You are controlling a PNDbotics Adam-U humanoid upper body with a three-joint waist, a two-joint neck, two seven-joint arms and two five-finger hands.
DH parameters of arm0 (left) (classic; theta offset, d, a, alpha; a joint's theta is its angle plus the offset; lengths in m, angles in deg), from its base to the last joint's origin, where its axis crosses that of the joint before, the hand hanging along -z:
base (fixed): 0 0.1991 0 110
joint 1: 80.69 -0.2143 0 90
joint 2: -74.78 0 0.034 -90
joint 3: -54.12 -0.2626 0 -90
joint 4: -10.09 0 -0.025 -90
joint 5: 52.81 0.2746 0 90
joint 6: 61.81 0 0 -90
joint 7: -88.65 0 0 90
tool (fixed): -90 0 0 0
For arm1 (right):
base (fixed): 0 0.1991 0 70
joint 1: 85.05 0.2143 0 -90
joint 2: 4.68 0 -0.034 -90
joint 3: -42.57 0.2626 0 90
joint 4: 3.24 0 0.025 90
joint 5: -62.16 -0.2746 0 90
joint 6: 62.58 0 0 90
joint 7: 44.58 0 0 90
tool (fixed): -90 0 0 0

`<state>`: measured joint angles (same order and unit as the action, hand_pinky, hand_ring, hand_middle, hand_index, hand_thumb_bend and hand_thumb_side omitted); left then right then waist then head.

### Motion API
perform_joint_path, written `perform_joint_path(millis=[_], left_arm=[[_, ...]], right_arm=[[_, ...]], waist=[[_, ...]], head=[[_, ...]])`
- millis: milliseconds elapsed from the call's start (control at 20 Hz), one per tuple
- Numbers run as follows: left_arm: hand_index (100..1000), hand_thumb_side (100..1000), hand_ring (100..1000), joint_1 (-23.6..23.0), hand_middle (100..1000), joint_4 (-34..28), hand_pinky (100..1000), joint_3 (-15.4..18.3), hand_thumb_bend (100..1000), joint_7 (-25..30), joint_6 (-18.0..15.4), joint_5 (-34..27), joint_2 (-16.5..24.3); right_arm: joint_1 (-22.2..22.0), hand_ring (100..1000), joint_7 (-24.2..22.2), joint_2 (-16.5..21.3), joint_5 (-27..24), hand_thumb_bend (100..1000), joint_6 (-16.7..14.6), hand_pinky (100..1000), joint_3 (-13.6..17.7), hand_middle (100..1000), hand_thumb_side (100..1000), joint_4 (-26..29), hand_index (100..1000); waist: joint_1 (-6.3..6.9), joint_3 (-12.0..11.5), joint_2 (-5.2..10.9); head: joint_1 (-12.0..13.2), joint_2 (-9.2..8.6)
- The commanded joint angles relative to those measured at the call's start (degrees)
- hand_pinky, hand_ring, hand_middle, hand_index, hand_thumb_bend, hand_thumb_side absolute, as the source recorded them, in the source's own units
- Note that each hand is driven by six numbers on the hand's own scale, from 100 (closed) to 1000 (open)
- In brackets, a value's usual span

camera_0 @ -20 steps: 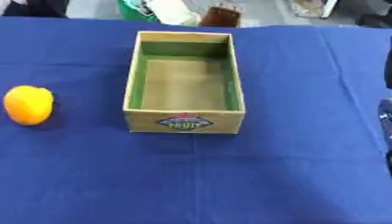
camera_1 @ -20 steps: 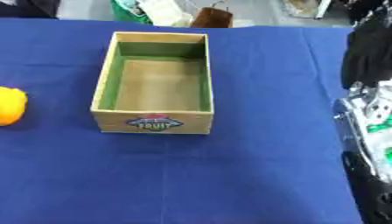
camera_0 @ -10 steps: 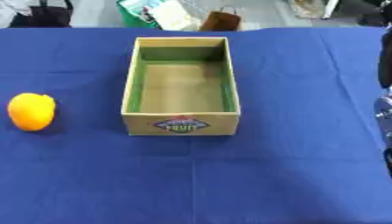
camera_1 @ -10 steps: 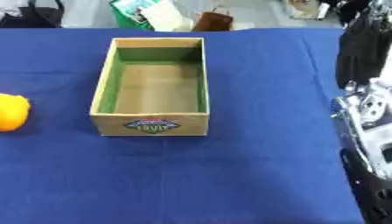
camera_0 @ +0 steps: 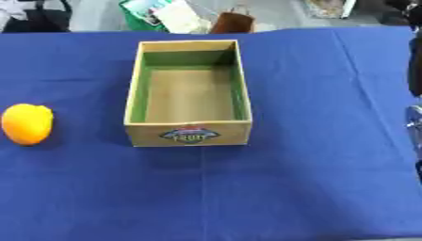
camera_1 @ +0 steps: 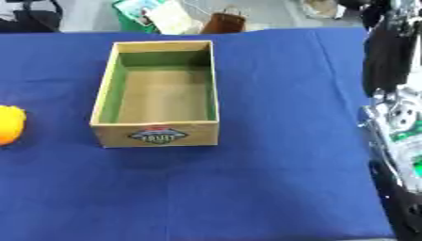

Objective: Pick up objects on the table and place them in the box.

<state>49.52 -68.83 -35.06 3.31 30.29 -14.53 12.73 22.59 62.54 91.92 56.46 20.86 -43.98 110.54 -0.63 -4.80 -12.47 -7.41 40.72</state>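
1. Only the right hand (camera_1: pixel 401 124) shows, as a silver and black shape at the right edge of the frame. Whether it is open or closed cannot be told, and it holds nothing that can be seen. The left hand is in no view.
2. The right arm (camera_1: pixel 387 61) runs down that same right edge, well apart from everything on the table (camera_0: pixel 313 188).
3. The box (camera_0: pixel 188 134) stands in the upper middle, its labelled end wall facing the robot, with nothing inside.
4. The orange fruit (camera_0: pixel 27 124) lies at the left edge, apart from the box's left wall.
5. Since a second ago the whole picture has slid slightly, so the head moved. Fruit and box keep their places relative to each other, and the arm has stayed at the edge.
6. Judgement: no pick has begun. The fruit lies on the left-hand side.
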Motion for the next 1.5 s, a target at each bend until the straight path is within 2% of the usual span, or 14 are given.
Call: perform_joint_path(millis=[50, 100, 150, 200, 300, 450, 850, 1200, 1500], left_arm=[[944, 965, 720, 3.06, 754, 5.27, 642, 1.86, 480, 11.29, -3.26, 11.96, 1.08], [953, 915, 733, 3.81, 767, 6.64, 655, 2.01, 594, 14.04, -4.23, 13.90, 0.79], [957, 949, 737, 4.55, 771, 7.89, 659, 2.00, 644, 16.35, -4.95, 15.48, 0.60], [964, 954, 745, 5.26, 781, 9.10, 666, 1.88, 730, 18.32, -5.46, 16.91, 0.45], [978, 952, 752, 6.87, 791, 11.84, 674, 1.39, 786, 22.01, -6.17, 19.29, 0.00], [992, 940, 761, 9.21, 806, 15.34, 681, 0.68, 801, 25.50, -7.19, 21.45, -0.86], [1000, 905, 788, 15.21, 847, 24.06, 700, -2.64, 793, 28.89, -10.71, 26.24, -5.48], [1000, 876, 793, 17.19, 848, 26.48, 703, -3.43, 812, 29.54, -12.59, 28.16, -8.65], [1000, 805, 791, 17.89, 839, 28.59, 709, -4.69, 835, 33.20, -14.38, 30.44, -9.95]], right_arm=[[0.57, 752, -0.15, 1.11, 0.14, 100, 0.00, 758, 0.20, 723, 1000, 0.81, 802], [0.55, 751, -0.14, 1.10, 0.15, 100, 0.01, 758, 0.19, 723, 1000, 0.81, 802], [0.53, 751, -0.14, 1.09, 0.16, 100, 0.03, 758, 0.17, 723, 1000, 0.81, 801], [0.52, 751, -0.13, 1.09, 0.16, 100, 0.05, 757, 0.16, 722, 1000, 0.81, 801], [0.51, 751, -0.13, 1.08, 0.17, 100, 0.08, 757, 0.10, 722, 1000, 0.81, 801], [0.44, 750, -0.12, 1.06, 0.21, 100, 0.19, 758, 0.05, 722, 1000, 0.81, 801], [0.46, 750, -0.45, 0.78, 0.26, 100, 0.57, 758, -0.32, 720, 1000, 0.81, 800], [0.53, 747, -0.66, 0.56, 0.20, 100, 0.70, 758, -0.49, 718, 1000, 0.81, 800], [0.64, 748, -0.84, 0.48, 0.16, 100, 0.72, 758, -0.61, 717, 1000, 0.81, 799]], waist=[[0.05, -0.08, 0.90], [-0.03, -0.10, 0.91], [-0.10, -0.12, 0.92], [-0.17, -0.14, 0.93], [-0.32, -0.19, 0.98], [-0.49, -0.28, 1.05], [-0.76, -0.20, 1.26], [-0.77, 0.09, 1.13], [-0.70, 0.22, 1.07]], head=[[0.90, -0.69], [1.26, -0.89], [1.59, -1.06], [1.95, -1.22], [2.56, -1.49], [2.99, -1.86], [3.92, -1.89], [4.51, -2.16], [4.79, -2.44]])
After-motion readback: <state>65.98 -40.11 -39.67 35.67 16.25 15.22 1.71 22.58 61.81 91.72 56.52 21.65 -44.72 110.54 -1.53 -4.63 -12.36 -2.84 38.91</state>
